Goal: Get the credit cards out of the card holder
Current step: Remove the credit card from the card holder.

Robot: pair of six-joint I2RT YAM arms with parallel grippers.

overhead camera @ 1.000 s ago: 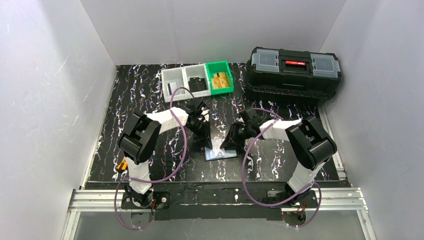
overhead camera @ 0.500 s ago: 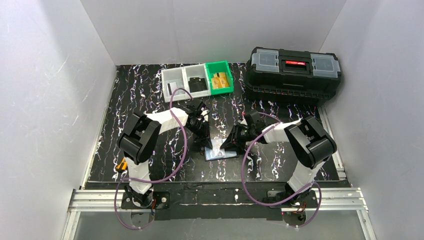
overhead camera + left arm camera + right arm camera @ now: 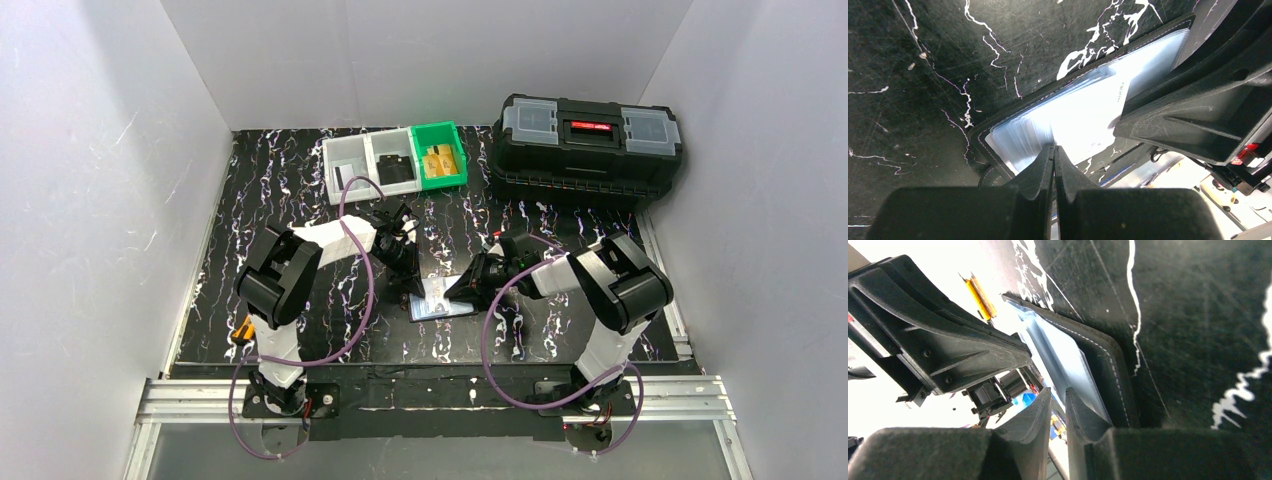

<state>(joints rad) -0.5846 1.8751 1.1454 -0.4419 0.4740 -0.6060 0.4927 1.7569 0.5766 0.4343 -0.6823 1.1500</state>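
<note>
**A:** Where is the card holder (image 3: 441, 304)?

**B:** It lies open on the bench (image 3: 250, 200), towards the front, between the two arms. Its clear pockets face up.

**A:** And the left pincer (image 3: 1054, 151)?

**B:** Its fingers are together, with no gap showing between them. The tips press on one edge of the holder, right at the rim of the clear pockets. I can't tell whether a thin sleeve is nipped between them.

**A:** The right pincer (image 3: 1057, 396)?

**B:** It meets the holder from the opposite side. Its fingers stand nearly together, with only a slim gap. The pale pocket edge runs towards that gap, but I can't tell whether they have hold of anything.

**A:** Is any card showing?

**B:** Yes, a white card (image 3: 1088, 117) sticks part-way out of a pocket, tilted. In the left wrist view, one of its corners meets the right pincer's finger.

**A:** What else is on the bench?

**B:** At the back there is a row of small bins. Two are grey bins (image 3: 365, 137), and a green bin (image 3: 437, 127) sits just beside them. Gold-orange cards (image 3: 437, 160) lie in the green one. A big black toolbox (image 3: 590, 140) sits to the right of the bins in the back corner, with its lid down.
</note>
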